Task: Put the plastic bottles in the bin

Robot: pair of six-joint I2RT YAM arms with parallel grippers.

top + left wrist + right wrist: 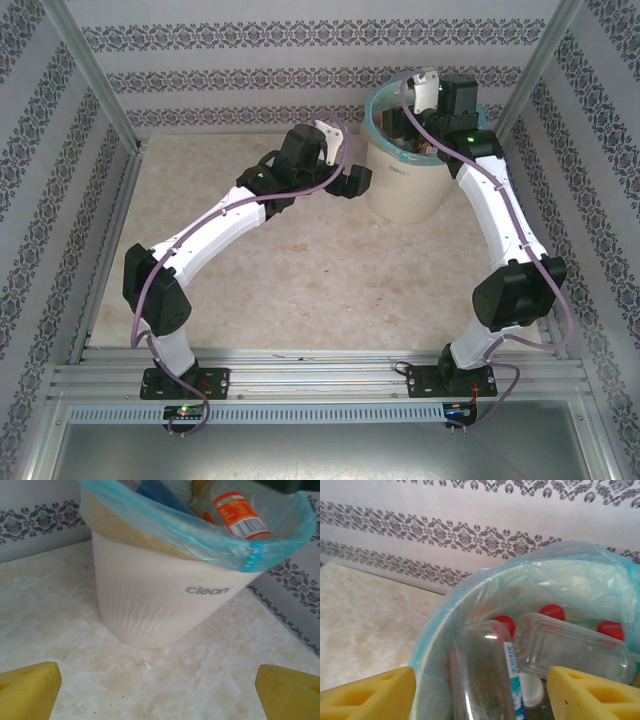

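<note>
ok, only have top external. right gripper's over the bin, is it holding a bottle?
Observer: No, the right gripper is open; the blue-labelled bottle shows a gap to both fingers.
Operator: anything else in there?
Observer: A second clear bottle lies on its side in the bin, with red caps behind it.
Operator: left arm?
Observer: The left gripper is open and empty, facing the bin wall printed "clean".

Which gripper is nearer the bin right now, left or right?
Right. The right gripper hangs over the open bin, above the bottles lying inside; the left gripper is beside the bin, facing its wall, not touching.
</note>
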